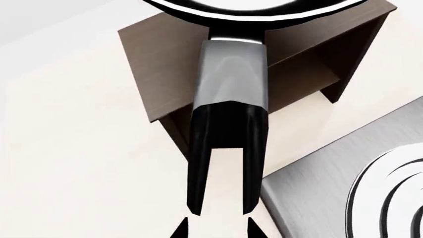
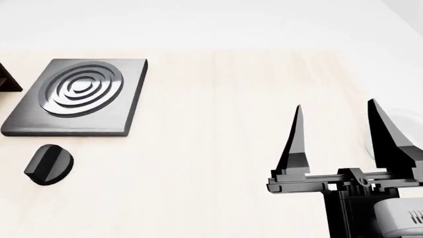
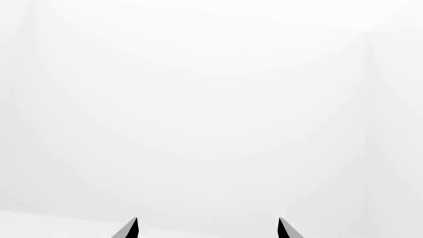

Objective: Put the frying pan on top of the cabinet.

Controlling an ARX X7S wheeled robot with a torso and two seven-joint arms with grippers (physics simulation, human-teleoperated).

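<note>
In the left wrist view the frying pan [image 1: 254, 5], black with a thin pale rim, lies over the flat top of the dark brown cabinet [image 1: 165, 54]. Only the pan's near edge shows. Its long grey handle [image 1: 231, 74] sticks out past the cabinet's hollow side and ends in a black forked tip. My left gripper [image 1: 218, 229] is open just short of that tip, not touching it, with only table between the jaws. My right gripper [image 2: 335, 105] is open and empty at the right of the head view, and it also shows in the right wrist view [image 3: 207, 228].
The grey square hob [image 2: 79, 99] with rings lies on the pale table; it also shows beside the cabinet in the left wrist view [image 1: 330, 193]. A cabinet corner [image 2: 7, 82] shows at the left edge. A black rounded object [image 2: 49, 163] lies in front of the hob. A pale white shape [image 2: 390, 130] sits behind my right gripper.
</note>
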